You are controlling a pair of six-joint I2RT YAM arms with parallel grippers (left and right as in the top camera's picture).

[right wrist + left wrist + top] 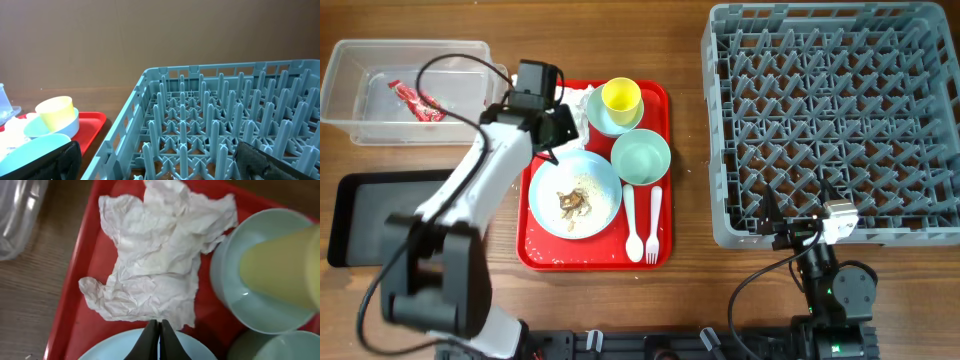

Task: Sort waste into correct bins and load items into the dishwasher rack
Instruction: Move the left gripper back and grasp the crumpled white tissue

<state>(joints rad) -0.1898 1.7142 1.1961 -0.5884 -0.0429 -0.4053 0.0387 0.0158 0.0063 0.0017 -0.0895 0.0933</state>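
Observation:
The crumpled white napkin (160, 255) lies at the far left of the red serving tray (660, 100). My left gripper (159, 326) is shut and empty, its tips at the napkin's near edge, above the pale blue plate (590, 180). The plate holds brownish food scraps (572, 202). The yellow cup (621, 98) stands in the pale blue bowl (603, 122), beside the mint green bowl (641, 157). The white spoon (631, 222) and fork (653, 220) lie on the tray. The red-and-white wrapper (417, 100) is in the clear box (360, 120). My right gripper (160, 165) is open at the grey dishwasher rack's (835, 120) front edge.
The shallow black tray (380, 215) lies on the table left of the red tray, under my left arm. The clear box's corner shows in the left wrist view (20, 215). A cable loops over the clear box.

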